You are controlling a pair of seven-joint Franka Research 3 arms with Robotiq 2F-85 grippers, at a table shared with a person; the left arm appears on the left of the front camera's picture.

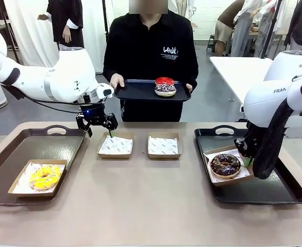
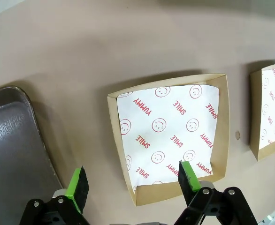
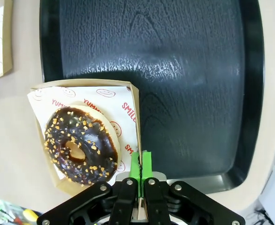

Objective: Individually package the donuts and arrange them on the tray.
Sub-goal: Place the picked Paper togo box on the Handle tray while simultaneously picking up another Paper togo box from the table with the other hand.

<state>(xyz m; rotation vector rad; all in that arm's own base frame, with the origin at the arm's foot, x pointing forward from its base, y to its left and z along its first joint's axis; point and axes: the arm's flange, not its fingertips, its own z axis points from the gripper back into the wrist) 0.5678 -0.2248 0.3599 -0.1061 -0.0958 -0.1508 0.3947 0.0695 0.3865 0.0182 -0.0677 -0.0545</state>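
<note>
Table [image 1: 151, 211]: beige; person stands at far side.
L gripper [image 1: 99, 132]: jaws wide apart, nothing between them. Hangs above the table at left side of left carton [image 1: 115, 145], not touching. Left wrist view: one green pad [image 2: 77, 185] over bare table, other over the carton's edge [image 2: 222, 140].
R gripper [image 1: 249, 160]: pads together, clamped on side wall of choc carton [image 3: 136, 112]. Right wrist view shows the pinch at the wall's near end.
Choc donut [image 1: 225, 165]: dark glaze w/ pale orange crumbs, lying in choc carton on printed paper. Carton at left side of black tray [image 1: 274, 193].
Yellow donut [image 1: 44, 176]: in its own lined carton on brown tray [image 1: 17, 149], L end of table.
Red donut [image 1: 165, 81]: on held tray [image 1: 135, 91], which the person grips w/ both hands.
Sprinkled donut [image 1: 165, 90]: same held tray, in front of red one, touching it.
Right carton [image 1: 164, 145]: empty, beside left carton mid-table, small gap between. Both lined w/ white paper printed SMILE / YUMMY in red.
</note>
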